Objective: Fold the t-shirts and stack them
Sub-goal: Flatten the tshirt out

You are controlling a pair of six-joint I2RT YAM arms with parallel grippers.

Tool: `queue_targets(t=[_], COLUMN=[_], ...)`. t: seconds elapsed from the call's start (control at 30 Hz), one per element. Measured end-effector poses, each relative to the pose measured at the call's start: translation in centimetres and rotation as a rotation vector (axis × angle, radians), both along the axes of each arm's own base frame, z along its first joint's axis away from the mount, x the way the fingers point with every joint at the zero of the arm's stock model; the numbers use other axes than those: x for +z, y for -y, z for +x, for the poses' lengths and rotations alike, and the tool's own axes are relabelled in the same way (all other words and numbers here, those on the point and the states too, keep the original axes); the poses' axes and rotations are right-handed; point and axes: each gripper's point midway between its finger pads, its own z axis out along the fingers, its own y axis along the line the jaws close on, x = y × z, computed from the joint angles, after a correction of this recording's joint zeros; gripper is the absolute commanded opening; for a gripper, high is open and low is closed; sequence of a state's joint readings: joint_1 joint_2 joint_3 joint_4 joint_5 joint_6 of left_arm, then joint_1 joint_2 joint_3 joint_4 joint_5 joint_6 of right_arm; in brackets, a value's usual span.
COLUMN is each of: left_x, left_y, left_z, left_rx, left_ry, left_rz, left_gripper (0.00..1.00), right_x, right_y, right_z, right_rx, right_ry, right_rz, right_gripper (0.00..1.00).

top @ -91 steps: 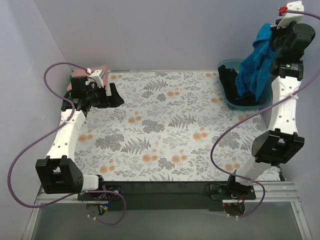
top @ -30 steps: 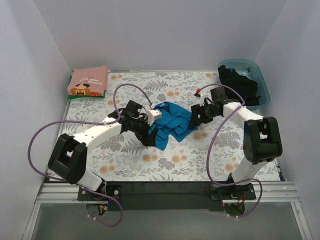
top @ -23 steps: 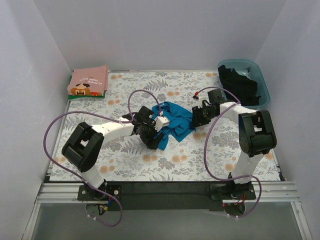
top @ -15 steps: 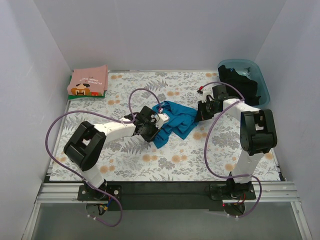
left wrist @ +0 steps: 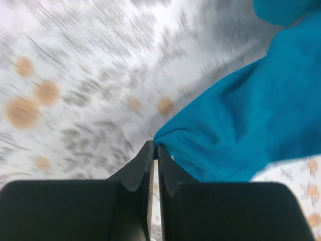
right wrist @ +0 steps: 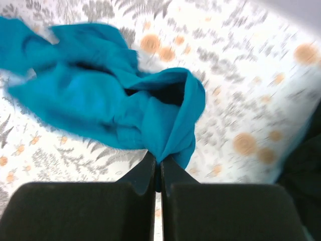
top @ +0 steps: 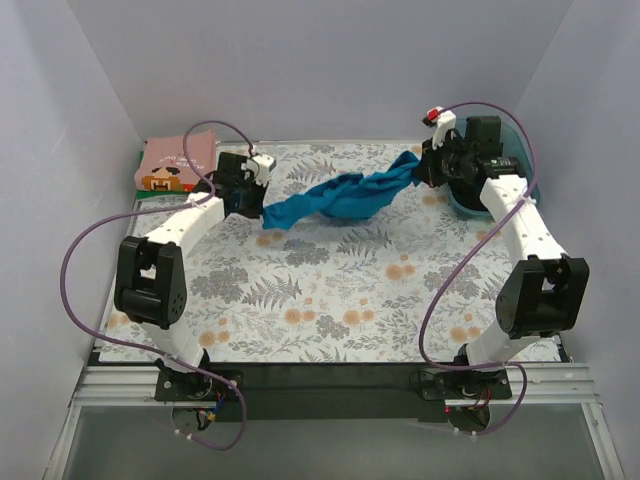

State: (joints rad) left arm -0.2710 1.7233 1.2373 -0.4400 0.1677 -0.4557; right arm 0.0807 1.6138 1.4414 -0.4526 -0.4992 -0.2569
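Teal tee [top: 335, 198] lifted; tub [top: 466, 203] holds black tee [right wrist: 307, 170].

Illumination: bright, diffuse, even; shadows faint.
Top view: sharp.
Wrist views: table covering [left wrist: 75, 65] motion-blurred, left most.

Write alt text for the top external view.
Two robot arms hold a teal-blue t-shirt stretched between them over the floral table covering, the left gripper shut on one end and the right gripper on the other. A folded pink t-shirt lies in the far left corner, a blue tub in the far right.
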Motion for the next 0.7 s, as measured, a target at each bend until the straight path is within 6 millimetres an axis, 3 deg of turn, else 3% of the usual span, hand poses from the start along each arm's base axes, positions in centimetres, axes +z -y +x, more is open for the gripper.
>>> queue_targets(t=[0.1, 0.2, 0.33, 0.37, 0.5, 0.57, 0.63, 0.67, 0.7], left_x=[3.3, 6.1, 8.7, 9.0, 8.6, 7.9, 6.7, 6.1, 5.3], left_y=[-0.6, -0.7, -1.2, -1.7, -2.9, -3.2, -3.4, -3.4, -3.6], left_z=[3.1, 5.5, 7.0, 7.1, 6.1, 4.6, 2.2, 0.7, -1.0], left_rx=[0.026, 0.038, 0.035, 0.034, 0.011, -0.019, -0.054, -0.075, -0.100], left_ry=[0.085, 0.150, 0.196, 0.200, 0.152, 0.105, 0.047, 0.014, -0.011], left_rz=[-0.024, -0.047, -0.094, -0.104, -0.137, -0.149, -0.148, -0.144, -0.135], left_gripper=[0.00, 0.00, 0.00, 0.00, 0.00, 0.00, 0.00, 0.00, 0.00], right_x=[4.0, 6.7, 7.9, 7.9, 6.6, 6.4, 5.9, 5.4, 4.6], right_y=[0.1, 0.3, -0.4, -0.9, -4.2, -5.4, -5.6, -5.7, -5.9], right_z=[0.9, 0.9, -3.1, -5.5, -13.9, -16.3, -16.9, -17.0, -17.2], right_rx=[0.019, 0.040, 0.131, 0.172, 0.354, 0.419, 0.433, 0.437, 0.447], right_ry=[0.112, 0.186, 0.221, 0.243, 0.282, 0.290, 0.281, 0.268, 0.246], right_rz=[-0.027, -0.051, -0.054, -0.060, -0.083, -0.077, -0.071, -0.070, -0.068], right_gripper=[0.01, 0.01, 0.01, 0.01, 0.01, 0.01, 0.03, 0.11, 0.31])
